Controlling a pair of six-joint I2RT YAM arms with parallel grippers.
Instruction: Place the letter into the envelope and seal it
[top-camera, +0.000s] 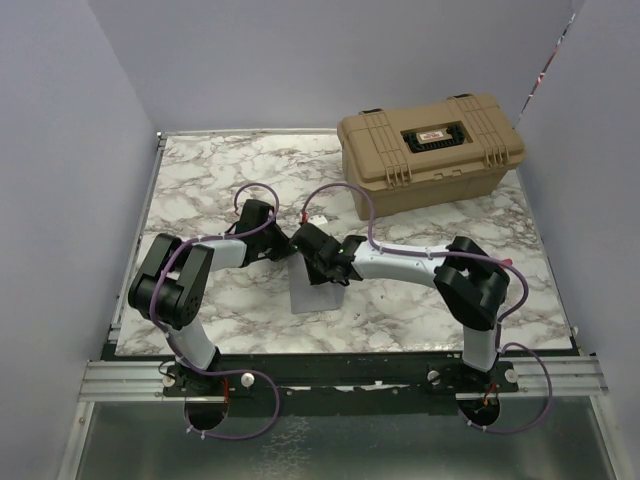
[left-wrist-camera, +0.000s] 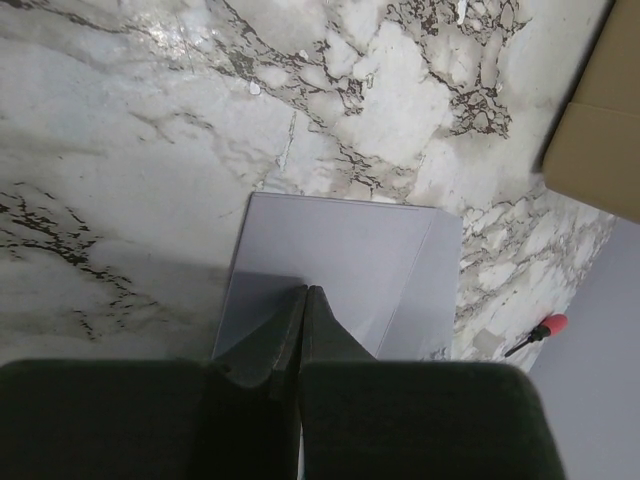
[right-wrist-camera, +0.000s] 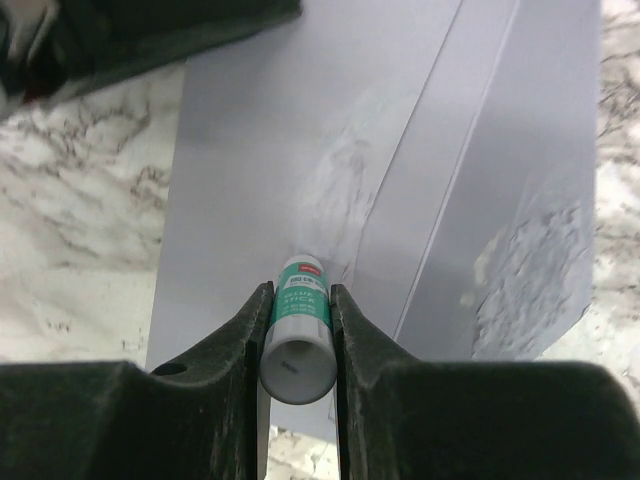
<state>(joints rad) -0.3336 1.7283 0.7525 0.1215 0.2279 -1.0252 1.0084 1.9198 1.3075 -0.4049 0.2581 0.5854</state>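
The blue-grey envelope (top-camera: 313, 297) lies flat on the marble table in front of both arms. Its flap (right-wrist-camera: 520, 250) is folded open and carries whitish glue smears. My left gripper (left-wrist-camera: 306, 291) is shut, its closed tips resting on the envelope's (left-wrist-camera: 340, 245) far left corner. My right gripper (right-wrist-camera: 300, 288) is shut on a green-and-white glue stick (right-wrist-camera: 298, 325), whose tip touches the envelope (right-wrist-camera: 260, 150) beside the flap crease. In the top view the two grippers, left (top-camera: 288, 250) and right (top-camera: 325, 268), meet over the envelope's far end. The tan letter is not visible in any view.
A tan toolbox (top-camera: 430, 150) stands at the back right of the table, and its corner shows in the left wrist view (left-wrist-camera: 600, 150). A small red-handled object (left-wrist-camera: 540, 330) lies on the marble to the right of the envelope. Grey walls surround the table.
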